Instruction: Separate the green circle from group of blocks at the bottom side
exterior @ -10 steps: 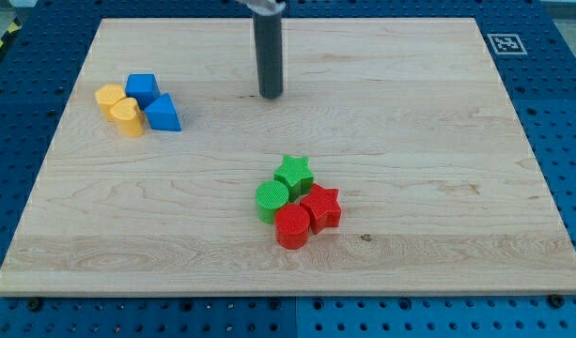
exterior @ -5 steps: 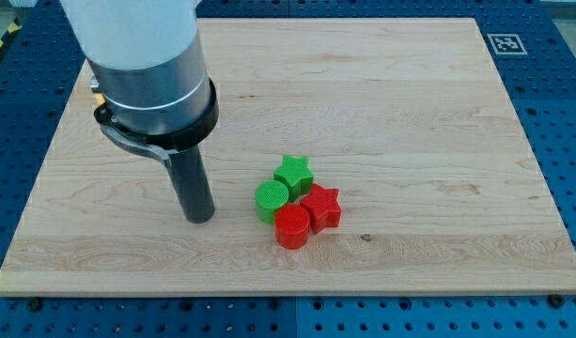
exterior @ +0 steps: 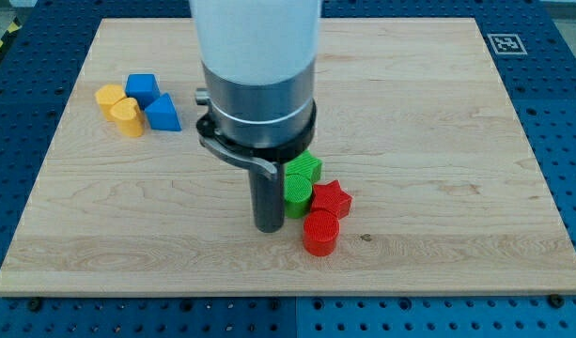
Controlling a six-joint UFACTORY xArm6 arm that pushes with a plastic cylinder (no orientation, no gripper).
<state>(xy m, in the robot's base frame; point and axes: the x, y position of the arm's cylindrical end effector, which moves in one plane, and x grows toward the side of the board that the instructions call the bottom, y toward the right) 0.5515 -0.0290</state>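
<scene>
Pale wooden worktop (exterior: 438,113) carries two groups of blocks. Low in the middle of the frame, the dark rod's tip (exterior: 268,226) sits against the left side of the green circle block (exterior: 298,195), which the rod partly hides. Above it, a green star block (exterior: 306,169) is half covered by the arm's grey collar. A red star block (exterior: 331,198) and a red circle block (exterior: 319,233) lie just right. No pincer exists here. At upper left cluster two yellow blocks (exterior: 120,108) and two blue blocks (exterior: 152,101), shapes unclear.
</scene>
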